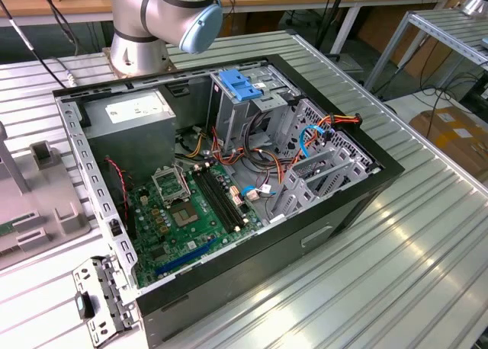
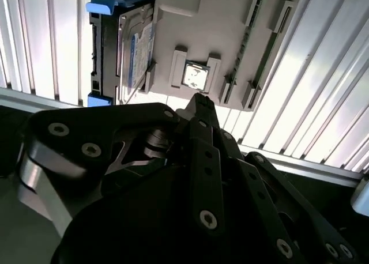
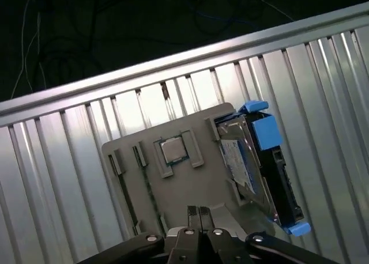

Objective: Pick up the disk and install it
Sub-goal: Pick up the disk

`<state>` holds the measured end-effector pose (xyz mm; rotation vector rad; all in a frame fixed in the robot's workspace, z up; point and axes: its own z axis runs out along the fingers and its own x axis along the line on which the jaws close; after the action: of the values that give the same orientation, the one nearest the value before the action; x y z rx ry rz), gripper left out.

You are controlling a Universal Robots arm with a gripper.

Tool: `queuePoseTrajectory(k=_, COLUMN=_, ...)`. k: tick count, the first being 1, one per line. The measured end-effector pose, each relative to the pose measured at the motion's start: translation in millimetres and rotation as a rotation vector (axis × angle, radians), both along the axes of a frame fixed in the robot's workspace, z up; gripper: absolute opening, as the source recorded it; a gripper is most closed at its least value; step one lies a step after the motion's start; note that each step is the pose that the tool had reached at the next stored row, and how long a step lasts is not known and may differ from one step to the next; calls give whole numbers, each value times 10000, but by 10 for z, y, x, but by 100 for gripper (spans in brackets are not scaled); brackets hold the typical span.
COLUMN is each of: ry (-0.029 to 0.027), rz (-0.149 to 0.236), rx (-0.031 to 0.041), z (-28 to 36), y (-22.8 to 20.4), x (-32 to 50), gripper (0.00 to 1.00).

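The disk (image 3: 237, 163) stands on its edge in a slot of a grey holder tray (image 3: 144, 131) on the ribbed metal table. It has a dark body, a white and blue label, and blue side rails. In the second wrist view the disk (image 2: 131, 51) stands at one end of that tray (image 2: 230, 33). My gripper (image 3: 199, 210) hangs well above the tray, apart from the disk, with its fingertips together and nothing between them. Those fingertips (image 2: 200, 100) sit over the tray's edge near a small square chip.
The open computer case (image 1: 381, 174) lies on the table with its motherboard (image 1: 191, 212), a grey power-supply box (image 1: 130, 124) and a metal cage with a blue top (image 1: 239, 86). The tray (image 1: 30, 212) lies at the exterior view's left. The arm's base (image 1: 141, 29) stands behind the case.
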<state>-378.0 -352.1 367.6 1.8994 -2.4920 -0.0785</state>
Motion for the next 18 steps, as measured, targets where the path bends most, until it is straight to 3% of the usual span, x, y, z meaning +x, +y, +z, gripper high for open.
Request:
queuePoseTrajectory(k=3, ry=2, rz=621, rx=-1, z=-7, y=0, x=0, gripper=11)
queuePoseTrajectory(k=4, ry=2, rz=1014, rx=-1, z=-13, y=0, x=0, gripper=11)
queuePoseTrajectory(k=10, ry=1, rz=2179, rx=-1, z=-30, y=0, x=0, gripper=11)
queuePoseTrajectory(k=15, ry=1, rz=3892, rx=0, z=-53, y=0, x=0, gripper=11)
queuePoseTrajectory(k=18, ry=1, rz=4432, rx=0, z=-60, y=0, x=0, gripper=11)
